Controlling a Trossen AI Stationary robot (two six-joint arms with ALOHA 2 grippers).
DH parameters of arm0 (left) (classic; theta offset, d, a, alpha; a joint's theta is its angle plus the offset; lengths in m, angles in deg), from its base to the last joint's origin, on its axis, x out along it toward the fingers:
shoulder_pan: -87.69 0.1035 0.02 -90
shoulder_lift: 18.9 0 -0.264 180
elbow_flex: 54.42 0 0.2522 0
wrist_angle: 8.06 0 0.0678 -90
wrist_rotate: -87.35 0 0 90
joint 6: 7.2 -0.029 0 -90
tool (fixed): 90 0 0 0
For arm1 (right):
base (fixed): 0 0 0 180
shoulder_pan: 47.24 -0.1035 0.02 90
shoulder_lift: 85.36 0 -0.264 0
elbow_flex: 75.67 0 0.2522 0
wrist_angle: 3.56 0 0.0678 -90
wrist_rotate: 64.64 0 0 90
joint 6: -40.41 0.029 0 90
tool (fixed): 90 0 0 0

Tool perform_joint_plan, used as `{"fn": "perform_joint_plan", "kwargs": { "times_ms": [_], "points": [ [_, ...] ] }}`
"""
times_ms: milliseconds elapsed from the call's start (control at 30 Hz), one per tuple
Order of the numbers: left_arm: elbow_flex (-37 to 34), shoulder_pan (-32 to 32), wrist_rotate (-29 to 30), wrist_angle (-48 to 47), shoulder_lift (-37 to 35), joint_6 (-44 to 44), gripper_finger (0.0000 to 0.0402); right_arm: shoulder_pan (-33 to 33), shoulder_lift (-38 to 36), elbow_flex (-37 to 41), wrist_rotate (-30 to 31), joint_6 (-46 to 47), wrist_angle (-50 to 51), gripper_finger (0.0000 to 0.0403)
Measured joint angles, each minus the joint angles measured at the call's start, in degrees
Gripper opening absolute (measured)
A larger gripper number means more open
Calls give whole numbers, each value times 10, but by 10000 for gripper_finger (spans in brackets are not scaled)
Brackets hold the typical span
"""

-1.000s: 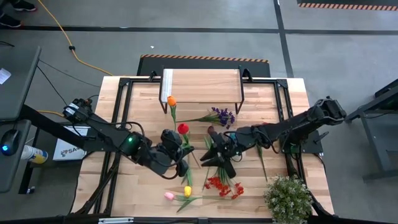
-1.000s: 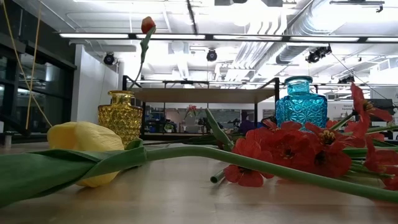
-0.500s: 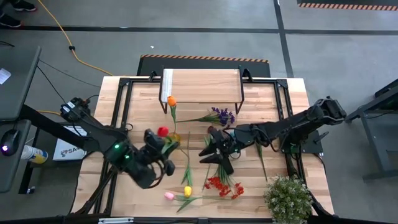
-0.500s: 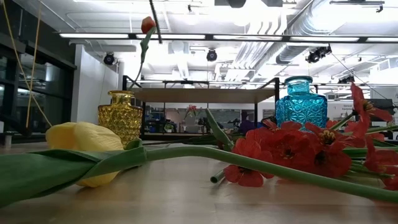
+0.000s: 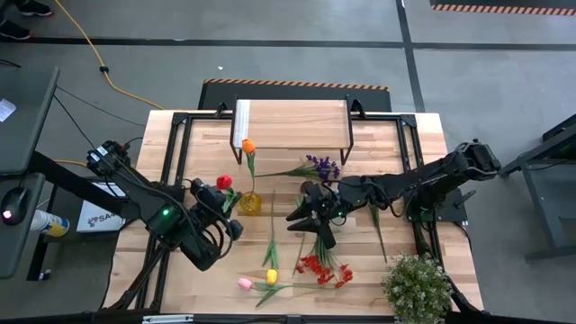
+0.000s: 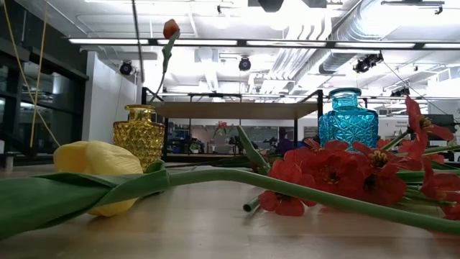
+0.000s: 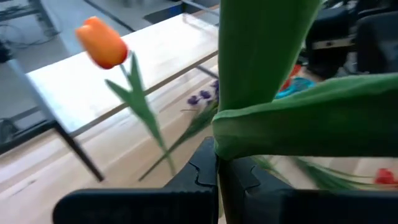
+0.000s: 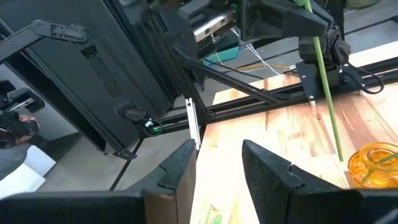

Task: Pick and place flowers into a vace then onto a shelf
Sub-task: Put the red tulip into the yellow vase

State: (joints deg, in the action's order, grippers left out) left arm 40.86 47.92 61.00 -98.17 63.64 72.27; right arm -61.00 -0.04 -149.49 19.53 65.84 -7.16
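Butcher-block counter [image 5: 198, 270] carries the shelf [image 5: 292, 121] along its far edge. In front of the shelf: a yellow vase [image 5: 249, 203], loose flowers [image 5: 319, 266] lying flat, and a potted plant [image 5: 416, 286] at the near right corner.

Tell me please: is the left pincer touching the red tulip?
Touching. The left wrist view shows the left pincer shut on the tulip, at its green stalk, with no gap.

From my remote station: the shelf [image 5: 291, 121] sits at top centre of the table [image 5: 414, 144], the vase [image 5: 249, 203] just below its left end, loose flowers [image 5: 322, 266] at lower centre, and a potted plant [image 5: 417, 288] in the lower right corner.
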Motion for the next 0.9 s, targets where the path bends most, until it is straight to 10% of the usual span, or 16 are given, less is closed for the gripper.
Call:
{"fn": "perform_joint_plan", "kwargs": {
  "times_ms": [900],
  "points": [
    [-1,5,21,-80,26,85,32,7,0,0,27,-19,0,119]
  ]
}}
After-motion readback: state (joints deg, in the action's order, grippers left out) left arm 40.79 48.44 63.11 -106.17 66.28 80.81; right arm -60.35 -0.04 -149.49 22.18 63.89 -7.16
